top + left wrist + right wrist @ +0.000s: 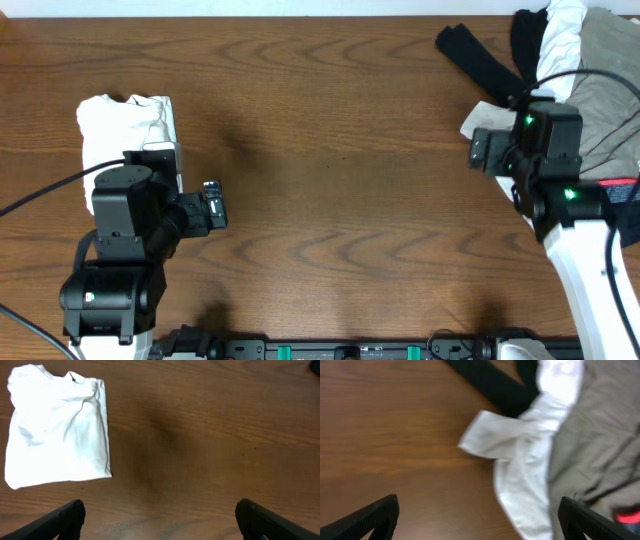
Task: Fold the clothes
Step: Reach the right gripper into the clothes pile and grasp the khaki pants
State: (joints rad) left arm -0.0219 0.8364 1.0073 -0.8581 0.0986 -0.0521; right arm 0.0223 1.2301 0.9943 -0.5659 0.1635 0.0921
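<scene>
A folded white shirt (pixel 120 125) (pixel 55 430) lies flat at the table's left. My left gripper (pixel 208 208) (pixel 160 517) hovers open just right of it, over bare wood with nothing between its fingers. At the far right is a heap of clothes: khaki-grey trousers (pixel 600 70) (pixel 605 435), a loose white shirt (pixel 565 25) (pixel 530 460) with a sleeve trailing onto the wood, a black piece (pixel 480 50) (pixel 495 385) and a bit of red band (pixel 620 190) (pixel 627 516). My right gripper (pixel 492 152) (pixel 479 510) is open at the heap's left edge, above the white shirt's edge.
The brown wooden table (pixel 340 150) stretches between the two arms. A black cable (pixel 40 195) runs from the left arm off the left side. The arm bases sit along the front edge (pixel 350 350).
</scene>
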